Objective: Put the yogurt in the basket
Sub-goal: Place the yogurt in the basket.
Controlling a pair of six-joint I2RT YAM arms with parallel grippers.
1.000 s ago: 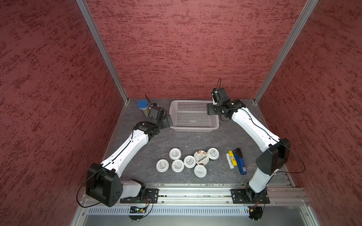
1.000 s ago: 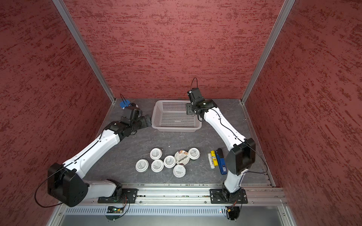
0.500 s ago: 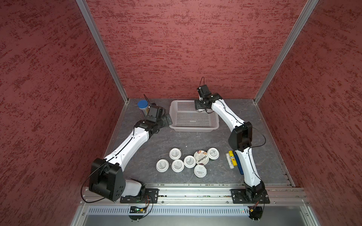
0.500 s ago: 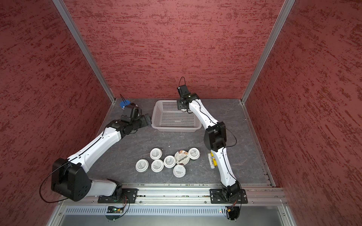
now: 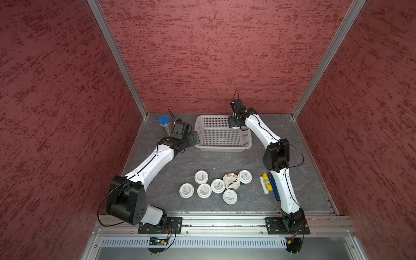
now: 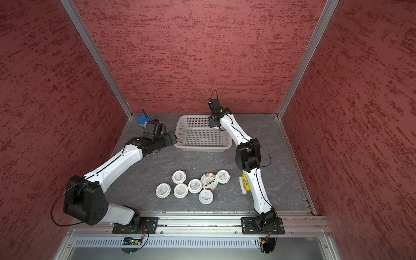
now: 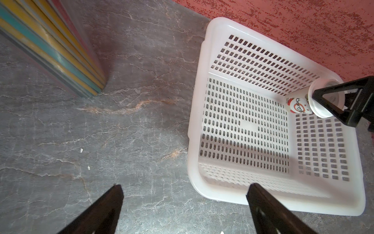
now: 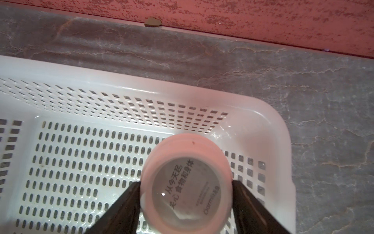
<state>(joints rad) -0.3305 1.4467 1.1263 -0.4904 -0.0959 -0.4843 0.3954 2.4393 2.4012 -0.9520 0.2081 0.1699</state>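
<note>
The pale mesh basket (image 5: 222,148) (image 6: 202,147) (image 7: 193,141) (image 8: 141,85) stands at the back of the table. My right gripper (image 8: 186,184) (image 5: 235,126) (image 6: 216,126) is shut on a white-lidded yogurt cup (image 8: 186,182) (image 7: 297,105) inside the basket's far right corner, fingers (image 7: 334,95) against the lid's sides. Whether the cup rests on the floor I cannot tell. Several more yogurt cups (image 5: 204,190) (image 6: 180,190), among them the Chobani one (image 5: 231,180) (image 6: 209,180), sit clustered near the front. My left gripper (image 7: 185,191) (image 5: 194,138) (image 6: 171,137) hangs open and empty beside the basket's left end.
A tall tube with a blue cap (image 5: 164,122) (image 6: 142,120) (image 7: 50,44) stands at the back left, behind my left wrist. A white, a yellow and a blue stick-like item (image 5: 265,183) (image 6: 244,183) lie beside my right arm. Red walls close in on three sides.
My right gripper carried the cup left from the basket's right rim to inside its far right corner, the elbow folding up. The left arm barely moved.
</note>
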